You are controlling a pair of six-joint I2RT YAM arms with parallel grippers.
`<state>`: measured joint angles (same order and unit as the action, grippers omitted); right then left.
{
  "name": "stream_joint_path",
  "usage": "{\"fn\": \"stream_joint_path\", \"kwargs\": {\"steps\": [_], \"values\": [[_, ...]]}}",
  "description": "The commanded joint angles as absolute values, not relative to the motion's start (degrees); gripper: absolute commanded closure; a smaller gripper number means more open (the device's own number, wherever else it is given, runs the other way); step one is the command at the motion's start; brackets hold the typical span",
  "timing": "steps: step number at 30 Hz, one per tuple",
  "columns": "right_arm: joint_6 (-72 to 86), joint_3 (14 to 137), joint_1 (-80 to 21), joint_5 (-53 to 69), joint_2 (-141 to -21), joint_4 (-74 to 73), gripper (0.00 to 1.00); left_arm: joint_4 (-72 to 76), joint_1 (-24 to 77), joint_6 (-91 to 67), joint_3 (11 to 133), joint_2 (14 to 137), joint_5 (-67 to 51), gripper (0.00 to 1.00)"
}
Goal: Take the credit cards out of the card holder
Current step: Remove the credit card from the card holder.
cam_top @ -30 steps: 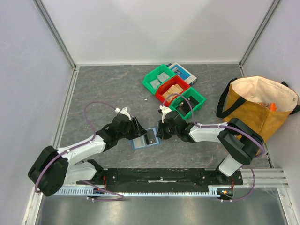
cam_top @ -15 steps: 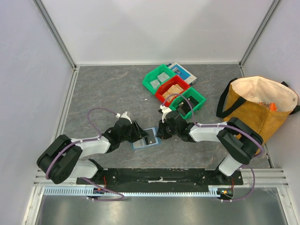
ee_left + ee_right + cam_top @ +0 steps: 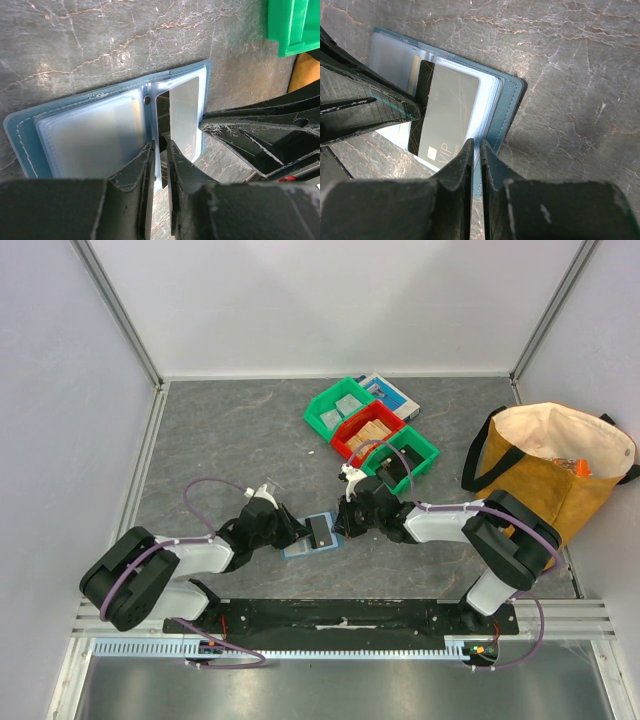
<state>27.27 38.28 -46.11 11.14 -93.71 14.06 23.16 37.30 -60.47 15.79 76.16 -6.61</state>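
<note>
Closing left jaws on card, pinching holder (image 3: 21, 140) with right jaws; risk of dragging holder along with weak right hold.

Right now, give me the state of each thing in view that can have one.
card holder: open, lying flat on the table.
credit card: sticking partly out of its sleeve, not yet clear of the holder.
left gripper: jaws nearly together at the holder's middle; not yet pinching the card.
right gripper: shut on the card holder's edge.
tote bag: upright, mouth open.
red bin: holds tan pieces.
</note>
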Motion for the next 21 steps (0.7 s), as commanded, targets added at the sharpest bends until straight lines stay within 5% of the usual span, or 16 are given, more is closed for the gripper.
{"fn": "stream_joint_path", "kwargs": {"steps": [1, 11, 17, 21], "values": [[27.1, 37.1, -46.1, 12.2, -95.1, 12.5, 0.86, 27.4, 37.0, -61.6, 14.3, 76.3, -7.0, 0.79], [27.2, 37.1, -46.1, 12.7, -95.2, 12.7, 0.87, 33.6, 37.0, -62.8, 13.1, 79.4, -10.0, 0.78], [27.2, 37.2, -46.0, 12.8, -95.6, 12.7, 0.87, 32.2, 36.6, -63.1, 12.6, 76.6, -9.8, 0.98], [27.2, 37.4, -46.0, 13.2, -96.2, 12.6, 0.88, 27.1, 35.9, -61.8, 11.9, 71.9, -8.9, 0.98]]}}
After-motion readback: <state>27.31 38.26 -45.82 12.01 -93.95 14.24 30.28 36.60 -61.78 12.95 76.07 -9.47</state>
